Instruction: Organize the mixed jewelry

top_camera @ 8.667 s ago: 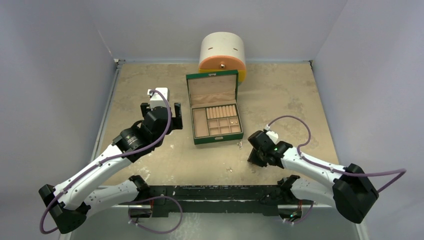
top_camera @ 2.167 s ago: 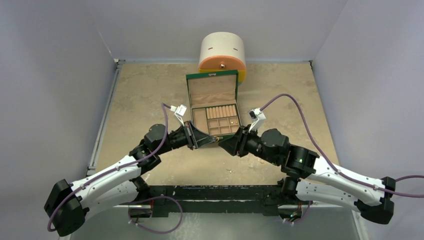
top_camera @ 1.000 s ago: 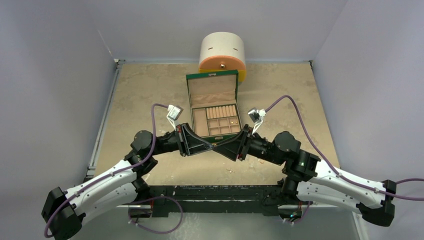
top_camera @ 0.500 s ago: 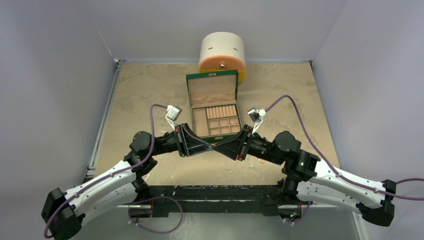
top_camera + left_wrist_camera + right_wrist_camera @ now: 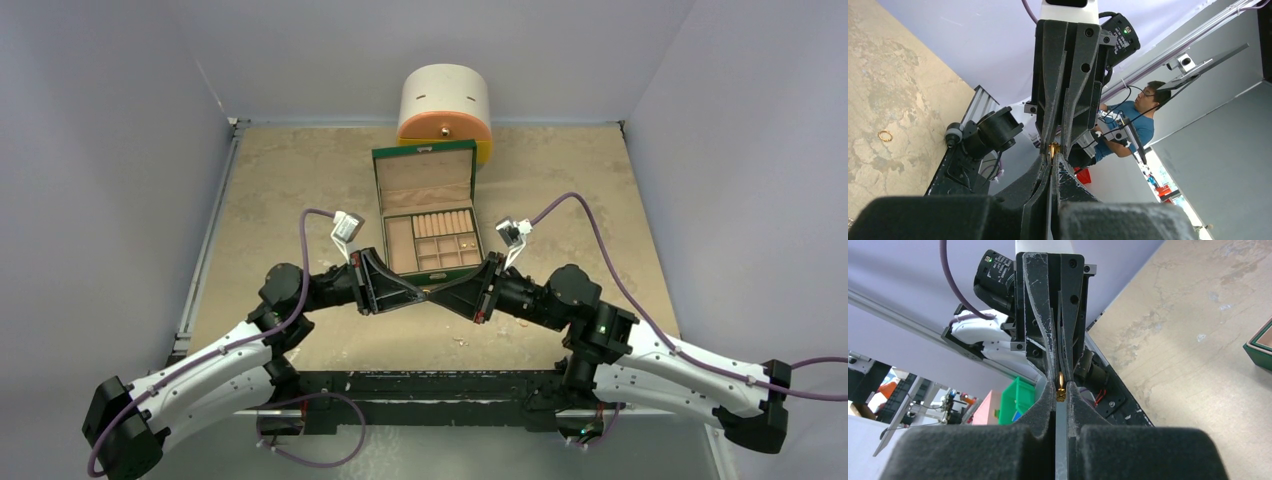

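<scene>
Tiny gold piece (image 5: 1053, 148) right at the centre of it, held in the air just off the front edge of the green box (image 5: 437, 277), over the middle of the tabletop (image 5: 290, 190). Both wrist views show it as a bright speck caught where the two sets of fingertips meet. From the right wrist (image 5: 1060, 387) it looks like a short gold stud, its lower end between that arm's own tips and its upper end running into the opposite pair.

Left gripper (image 5: 420, 296) comes in from the left with its fingers pressed together on the piece. Right gripper (image 5: 436, 294) comes in from the right, nose to nose with it. Its fingers are closed down on the same piece too, and only a thin slit shows between them. Both arms are raised and stretched toward each other, forming a shallow V.

A gold ring (image 5: 885, 135) lies flat on the tabletop, toward the front edge and well apart from the grippers.

The box stands open, its lid upright at the back and its tan compartments facing up. Behind it, at the far edge, is a white and orange drum (image 5: 445, 105).
</scene>
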`<state>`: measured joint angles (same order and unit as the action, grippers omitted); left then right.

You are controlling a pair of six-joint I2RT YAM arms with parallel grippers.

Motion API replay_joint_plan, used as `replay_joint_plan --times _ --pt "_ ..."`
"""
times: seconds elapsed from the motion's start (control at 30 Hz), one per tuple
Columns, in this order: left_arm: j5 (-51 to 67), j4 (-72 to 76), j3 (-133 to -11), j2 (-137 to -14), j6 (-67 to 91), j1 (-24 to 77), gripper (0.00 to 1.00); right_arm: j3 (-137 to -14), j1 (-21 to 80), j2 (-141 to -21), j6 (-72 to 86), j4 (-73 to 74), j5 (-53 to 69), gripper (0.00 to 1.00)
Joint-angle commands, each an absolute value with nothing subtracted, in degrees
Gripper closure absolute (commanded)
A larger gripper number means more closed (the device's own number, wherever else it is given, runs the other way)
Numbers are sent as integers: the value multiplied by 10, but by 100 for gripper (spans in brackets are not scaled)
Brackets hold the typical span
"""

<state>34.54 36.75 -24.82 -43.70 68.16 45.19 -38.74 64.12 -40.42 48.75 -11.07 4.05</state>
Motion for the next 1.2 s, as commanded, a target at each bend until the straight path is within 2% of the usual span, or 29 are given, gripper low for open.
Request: replay_joint_plan --times 0.0,0.1,0.13,0.23,0.3,0.37,0.67,1.0,1.17 --pt "347 396 -247 -431 677 456 100 -382 643 -396 492 -159 50 100" --pt "340 380 -249 -430 672 456 100 -381 643 -393 493 -161 49 100" --pt "336 369 -251 -429 667 456 93 -381 643 -391 492 -160 47 100" --pt "319 329 -259 -422 647 455 64 -383 643 -386 488 -150 37 100" --pt "305 295 -265 -413 629 456 52 -390 643 -383 484 -129 24 100" --pt "285 250 -275 -402 606 456 45 -399 643 -380 478 -105 9 100" --pt "191 72 -336 -369 517 456 38 -473 643 -420 434 64 -120 100" --pt "29 -202 -476 -365 376 455 36 -613 636 -597 349 240 -322 100" --pt "-74 -289 -525 -356 330 455 30 -666 595 -678 306 259 -339 100"
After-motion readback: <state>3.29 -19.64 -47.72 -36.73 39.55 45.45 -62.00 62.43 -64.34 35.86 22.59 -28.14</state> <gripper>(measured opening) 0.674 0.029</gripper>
